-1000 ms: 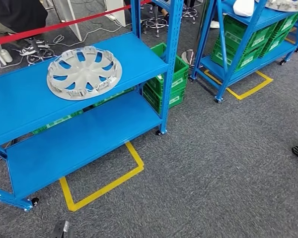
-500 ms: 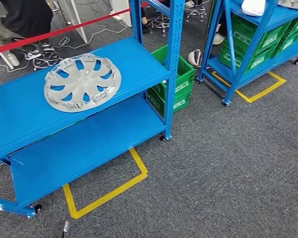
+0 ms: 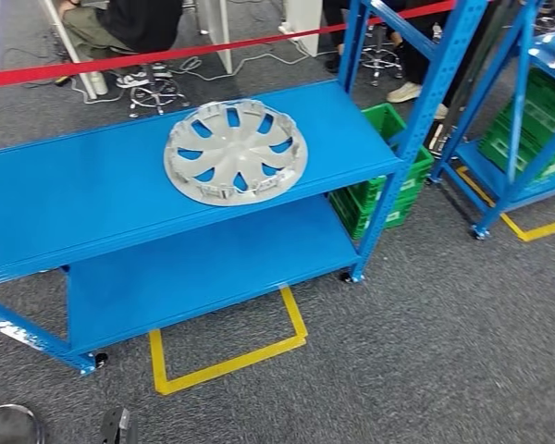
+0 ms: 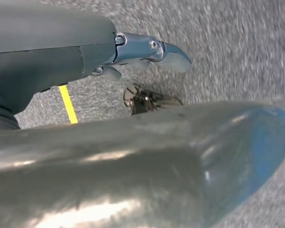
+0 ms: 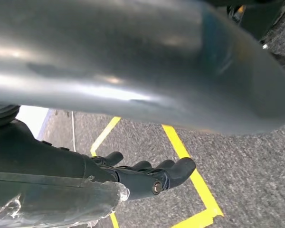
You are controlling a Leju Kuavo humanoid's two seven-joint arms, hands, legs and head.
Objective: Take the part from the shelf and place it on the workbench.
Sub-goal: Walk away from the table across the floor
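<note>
Nearest, in the left wrist view, the left hand (image 4: 148,52) hangs above grey carpet (image 4: 223,47) with its fingers stretched out and apart, holding nothing. In the right wrist view, the right hand (image 5: 148,173) likewise hangs over the carpet and yellow floor tape (image 5: 191,185), its dark fingers extended side by side around no object.

From the head view, the carpet stretches ahead to a yellow tape outline (image 3: 226,361) on the floor, lying at the foot of a blue shelf rack (image 3: 86,199) on small castors. The rack has 2 flat blue decks in view. On the upper deck lies the part, a silver wheel cover (image 3: 236,152), flat, with its ribbed inner side facing up and its spoke openings showing the blue deck beneath. It sits right of the deck's middle, apart from the uprights. The lower deck (image 3: 204,268) is bare blue.

Behind the rack's right upright stand stacked green crates (image 3: 389,176) on the floor. Farther right is a second blue rack (image 3: 519,111) holding more green crates, with its own yellow tape mark on the floor beside it.

Beyond the first rack runs a red barrier tape (image 3: 121,60), and past it a seated person (image 3: 135,18) in dark clothing, with cables on the floor.
</note>
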